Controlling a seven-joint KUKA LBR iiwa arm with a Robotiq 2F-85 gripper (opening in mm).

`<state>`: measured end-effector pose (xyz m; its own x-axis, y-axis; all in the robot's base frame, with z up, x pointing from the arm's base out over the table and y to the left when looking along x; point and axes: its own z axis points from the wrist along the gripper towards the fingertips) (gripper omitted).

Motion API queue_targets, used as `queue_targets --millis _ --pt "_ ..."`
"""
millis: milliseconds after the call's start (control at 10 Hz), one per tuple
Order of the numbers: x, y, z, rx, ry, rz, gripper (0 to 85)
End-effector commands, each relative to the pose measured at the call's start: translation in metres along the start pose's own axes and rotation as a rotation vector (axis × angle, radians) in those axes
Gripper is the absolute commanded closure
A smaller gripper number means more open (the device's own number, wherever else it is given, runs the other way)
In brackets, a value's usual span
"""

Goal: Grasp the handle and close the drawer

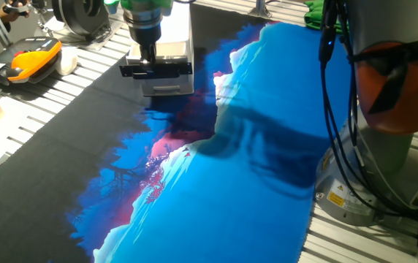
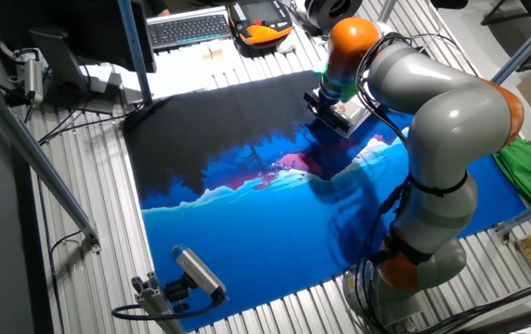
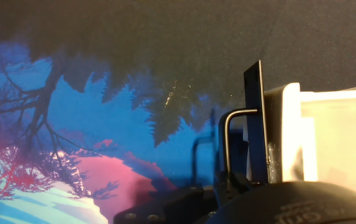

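The small white cabinet [image 1: 174, 50] stands at the far end of the printed mat, and it also shows in the other fixed view [image 2: 351, 119]. The white drawer [image 3: 333, 143] has a black front edge [image 3: 256, 124]. The black handle [image 1: 154, 70] runs across that front; in the hand view it is a thin bent bar [image 3: 228, 134] standing off the front. My gripper [image 1: 149, 58] comes down from above with its fingers close together on the handle. It also shows in the other fixed view [image 2: 324, 100] and low in the hand view [image 3: 231, 186]. The fingertips are mostly hidden there.
An orange-black device [image 1: 30, 58] lies on the slatted table to the left, and a keyboard [image 2: 187, 30] lies behind the mat. The blue and black mat [image 1: 231, 204] covers the table. My arm's base [image 1: 399, 95] and cables stand at the right. Green cloth [image 2: 525, 162] lies beside the mat.
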<state>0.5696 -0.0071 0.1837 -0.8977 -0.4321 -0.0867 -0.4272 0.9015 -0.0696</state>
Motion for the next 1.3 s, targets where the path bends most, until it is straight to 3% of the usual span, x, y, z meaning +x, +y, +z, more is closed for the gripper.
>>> queue_targets --millis 0,400,900,1200 --pt "0.0006 -0.0003 0.0003 -0.002 -0.002 0.0 85.0" --pt "0.0022 -0.0032 0.0002 -0.004 -0.009 0.01 85.0" --pt "0.0029 -0.0027 0.0011 0.009 0.003 0.064 85.0" --pt "0.0037 -0.0007 0.0023 -0.001 -0.008 0.045 85.0"
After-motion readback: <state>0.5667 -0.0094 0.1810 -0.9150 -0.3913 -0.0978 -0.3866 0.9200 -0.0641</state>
